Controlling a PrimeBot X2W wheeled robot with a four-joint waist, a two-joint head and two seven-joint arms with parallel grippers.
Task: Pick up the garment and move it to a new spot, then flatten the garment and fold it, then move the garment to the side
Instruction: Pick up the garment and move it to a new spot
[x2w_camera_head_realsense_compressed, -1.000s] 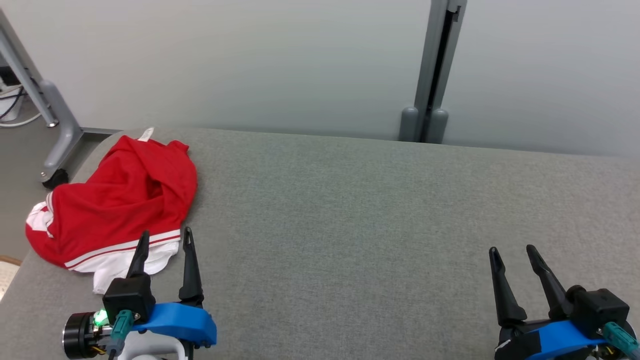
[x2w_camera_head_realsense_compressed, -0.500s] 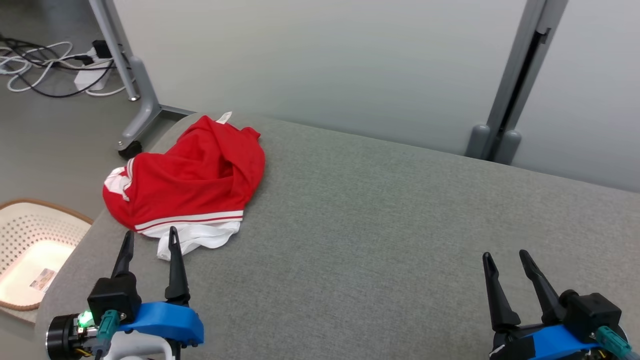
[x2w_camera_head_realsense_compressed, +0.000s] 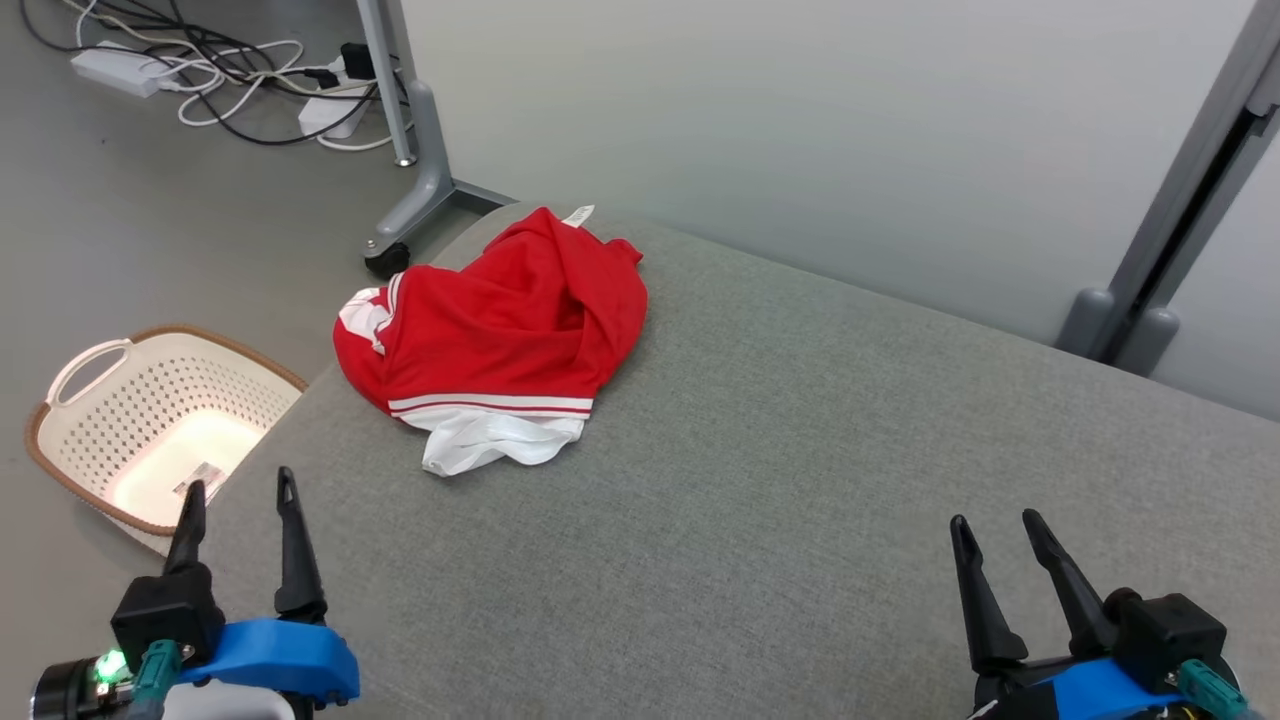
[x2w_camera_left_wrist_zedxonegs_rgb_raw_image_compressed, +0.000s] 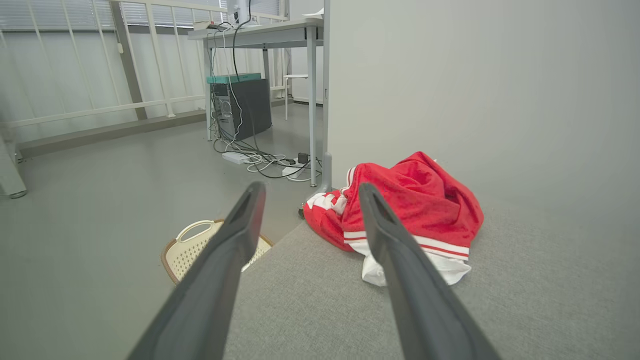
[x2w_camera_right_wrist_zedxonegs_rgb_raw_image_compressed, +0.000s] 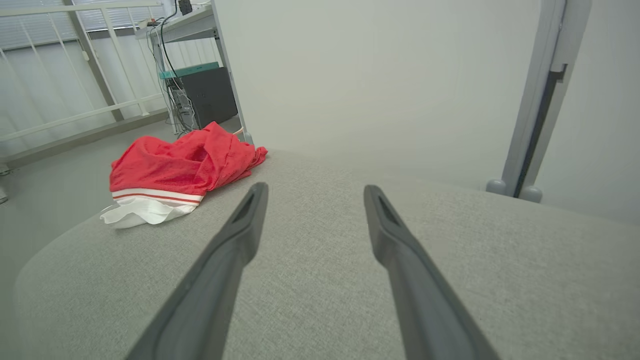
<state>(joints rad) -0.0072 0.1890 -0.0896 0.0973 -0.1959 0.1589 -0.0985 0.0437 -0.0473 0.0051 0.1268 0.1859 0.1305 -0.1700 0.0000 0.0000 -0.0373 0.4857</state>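
Garment (x2w_camera_head_realsense_compressed: 500, 335), one red piece with white trim, lies crumpled near the far left corner of one grey padded table (x2w_camera_head_realsense_compressed: 800, 500). One white basket (x2w_camera_head_realsense_compressed: 150, 390) sits on the floor beside that corner. Two pincers, left gripper (x2w_camera_head_realsense_compressed: 241, 483) and right gripper (x2w_camera_head_realsense_compressed: 995, 519), stand wide and empty.

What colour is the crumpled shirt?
The garment is red with white stripes and white trim, clearest in the head view.

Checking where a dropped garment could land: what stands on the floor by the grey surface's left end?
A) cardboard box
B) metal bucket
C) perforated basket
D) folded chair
C: a cream perforated basket with a brown rim stands on the floor just off the grey surface, near the red garment.
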